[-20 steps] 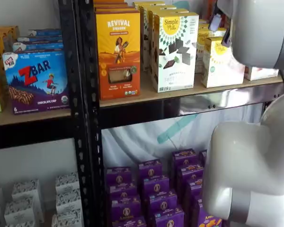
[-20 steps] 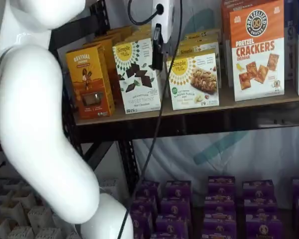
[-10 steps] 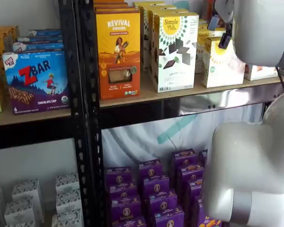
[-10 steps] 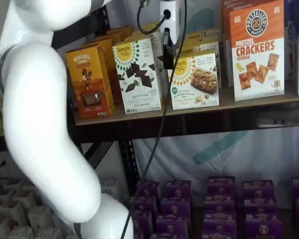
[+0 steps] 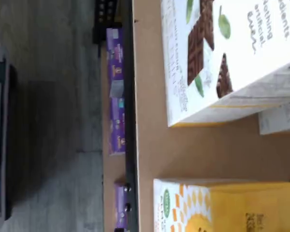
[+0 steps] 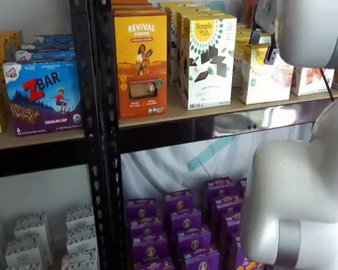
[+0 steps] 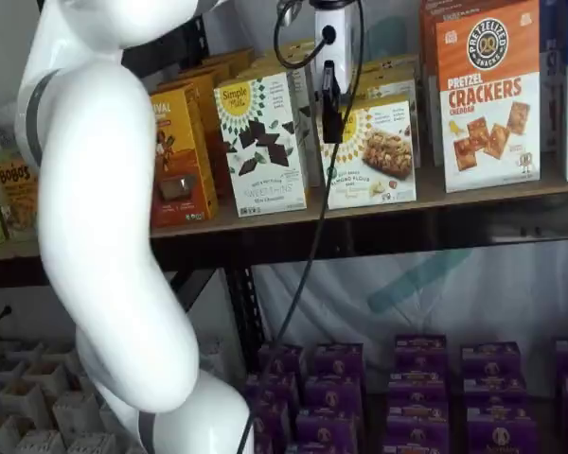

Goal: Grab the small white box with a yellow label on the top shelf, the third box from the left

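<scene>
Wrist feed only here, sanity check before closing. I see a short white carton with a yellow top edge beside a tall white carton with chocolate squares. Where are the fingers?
Observer: In a shelf view the gripper shows against the small white box, at its edge nearest the tall white carton picturing chocolate squares.
Operator: Open or shut?
Observer: Cannot tell; only one black finger shows, side-on.
Operator: What's on the box's other side?
Observer: An orange-and-white pretzel cracker carton, standing apart from it on the pale wooden top shelf.
</scene>
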{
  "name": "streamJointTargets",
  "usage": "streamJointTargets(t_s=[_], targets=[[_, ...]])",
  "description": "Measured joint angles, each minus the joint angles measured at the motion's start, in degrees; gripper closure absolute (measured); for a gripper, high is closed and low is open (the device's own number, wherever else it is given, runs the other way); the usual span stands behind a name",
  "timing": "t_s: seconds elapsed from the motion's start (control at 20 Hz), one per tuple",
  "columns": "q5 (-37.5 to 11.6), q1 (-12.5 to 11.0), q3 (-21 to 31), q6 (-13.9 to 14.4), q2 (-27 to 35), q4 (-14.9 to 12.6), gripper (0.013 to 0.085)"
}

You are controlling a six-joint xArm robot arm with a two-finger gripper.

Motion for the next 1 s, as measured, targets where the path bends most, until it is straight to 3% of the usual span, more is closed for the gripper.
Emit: streamJointTargets(t_s=[0.45,1.0], targets=[[3.25,0.75,-3.74,0.46,3.26,-2.81,0.013],[1.3,3.21,-2.73,2.12,3.11,-6.14,0.013]])
